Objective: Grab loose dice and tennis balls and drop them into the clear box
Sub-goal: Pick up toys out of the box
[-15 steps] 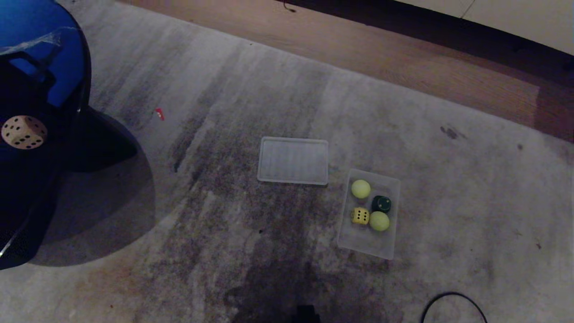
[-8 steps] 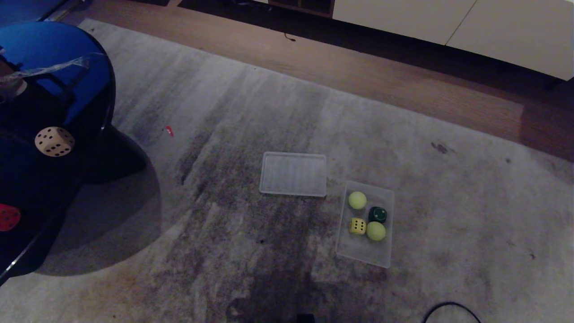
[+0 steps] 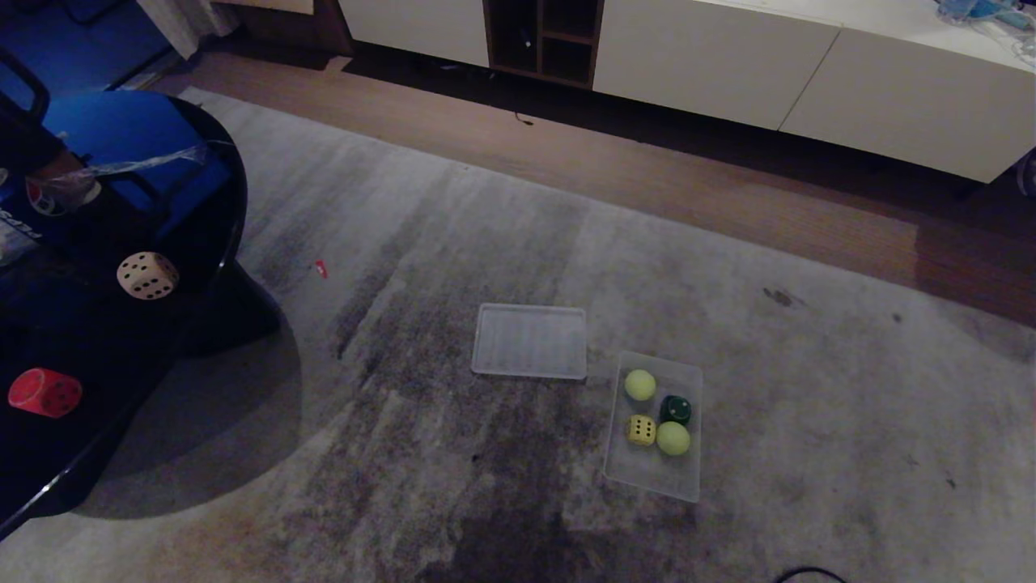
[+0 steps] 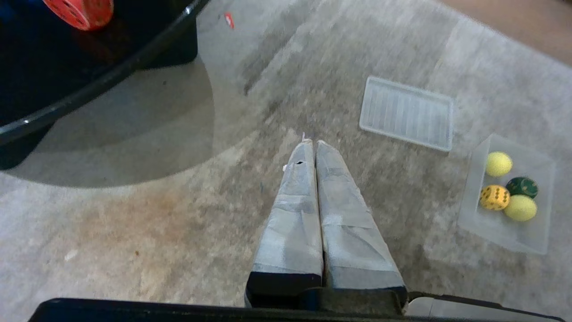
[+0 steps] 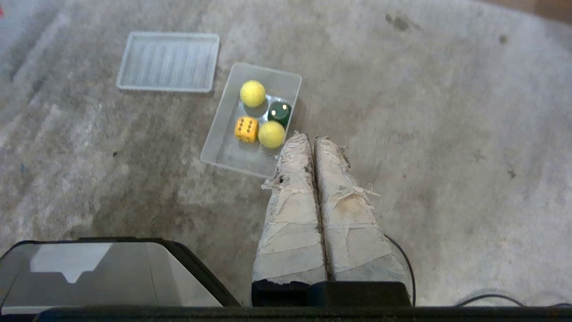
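Clear box point(image 3: 652, 474) sits on the grey rug point(image 3: 809, 405), lower centre-right in head view, long side running away from the robot. Inside, bunched toward its far end: two tennis balls point(image 3: 640, 385) w/ a yellow die point(image 3: 641, 430) and a dark green die point(image 3: 675, 410) between and beside them; the nearer ball point(image 3: 672, 438) touches both dice, near third of the box bare. Same cluster shows in right wrist view: box point(image 5: 223, 152), balls point(image 5: 252, 93) and point(image 5: 271, 134), yellow die point(image 5: 246, 129), green die point(image 5: 279, 112). Just beside the box's far-left corner lies a flat ribbed clear lid point(image 3: 529, 341), apart from it. Loose dice are well apart from the box, up on a dark glossy round table point(image 3: 121, 453) at head view's left: beige die point(image 3: 147, 275) w/ dark dots further back, red die point(image 3: 45, 393) nearer the robot; red one also peeks into left wrist view point(image 4: 79, 11). Small red scrap point(image 3: 321, 268) on the rug near the table. Left gripper point(image 4: 311, 144) hangs over bare rug, taped fingers pressed together, holding nothing. Right gripper point(image 5: 308, 137) likewise pinched closed and empty, tips over the rug just beside the box's near-right edge. Neither arm in head view. Beyond the rug: wood floor point(image 3: 647, 186), then a long white cabinet point(image 3: 728, 65) w/ an open dark shelf section.
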